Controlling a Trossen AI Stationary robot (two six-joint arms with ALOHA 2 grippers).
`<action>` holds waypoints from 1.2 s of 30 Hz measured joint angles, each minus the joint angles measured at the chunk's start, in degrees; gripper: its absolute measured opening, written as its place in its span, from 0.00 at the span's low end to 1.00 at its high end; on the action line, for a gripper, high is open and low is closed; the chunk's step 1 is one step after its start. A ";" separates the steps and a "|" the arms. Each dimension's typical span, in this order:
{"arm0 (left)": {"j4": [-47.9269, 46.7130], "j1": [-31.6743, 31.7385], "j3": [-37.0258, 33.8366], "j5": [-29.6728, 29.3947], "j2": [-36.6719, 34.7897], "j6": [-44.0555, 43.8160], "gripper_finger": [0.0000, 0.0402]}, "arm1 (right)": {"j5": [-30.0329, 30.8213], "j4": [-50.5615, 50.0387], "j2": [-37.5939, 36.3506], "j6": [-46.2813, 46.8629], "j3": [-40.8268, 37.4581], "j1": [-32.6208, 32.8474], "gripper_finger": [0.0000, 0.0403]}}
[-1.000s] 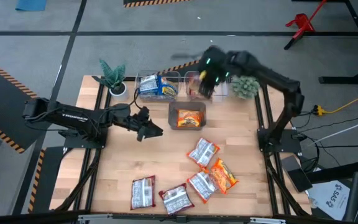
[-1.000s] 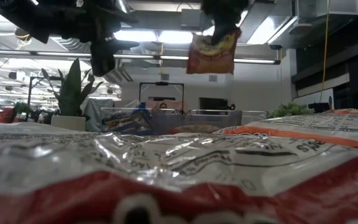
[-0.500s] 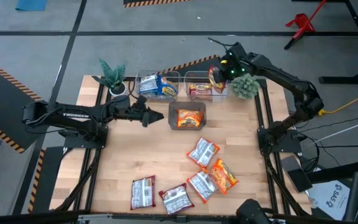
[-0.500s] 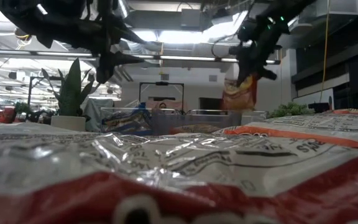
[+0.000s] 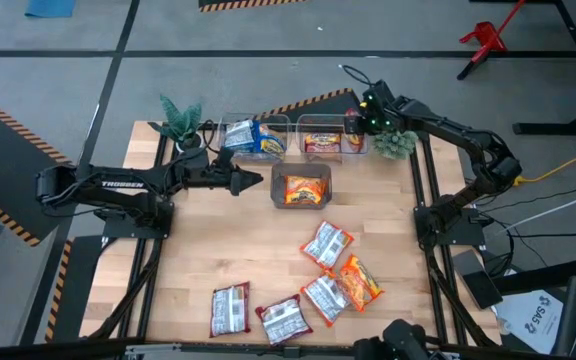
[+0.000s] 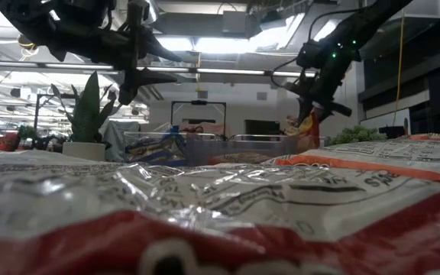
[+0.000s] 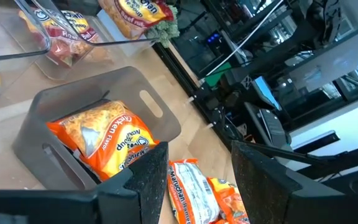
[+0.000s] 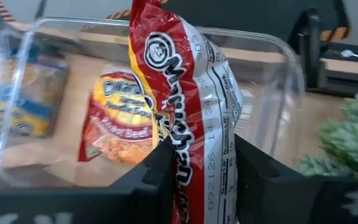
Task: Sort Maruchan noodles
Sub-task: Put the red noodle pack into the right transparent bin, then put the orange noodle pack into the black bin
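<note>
My right gripper point(image 5: 356, 121) is shut on a red-white Maruchan packet point(image 8: 185, 93) and holds it over the right clear bin point(image 5: 320, 140), where another red packet point(image 8: 118, 118) lies flat. In the low view the held packet point(image 6: 309, 131) hangs at the bin's rim. My left gripper point(image 5: 250, 180) is open, in the air just left of the dark grey tray point(image 5: 303, 188), which holds an orange packet point(image 7: 107, 134). Blue-white packets point(image 5: 253, 138) fill the left clear bin. Several loose packets point(image 5: 326, 243) lie flat on the near half of the table. My right gripper pinches the red-white packet between its two fingers point(image 8: 154, 171), at one end of the packet point(image 8: 199, 168). The fingers slant down from above. The packet is lifted clear and hangs on edge below them, over the bin's right part.
A potted plant point(image 5: 181, 125) stands at the far left corner and a green succulent point(image 5: 396, 140) just right of the right bin. Loose packets point(image 5: 283, 320) cluster near the near edge. Bare wood point(image 5: 218, 240) lies between them and the tray.
My right gripper has moved toward the table's right and down, lowering the hanging red-white packet from well above the bins to the right bin's rim. My left gripper has moved toward the far edge, level with the grey tray.
</note>
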 joint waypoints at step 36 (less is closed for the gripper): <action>-1.47 -5.66 0.09 33.96 -0.02 2.33 0.43 | -4.49 -12.16 -4.88 -6.06 9.86 44.50 0.54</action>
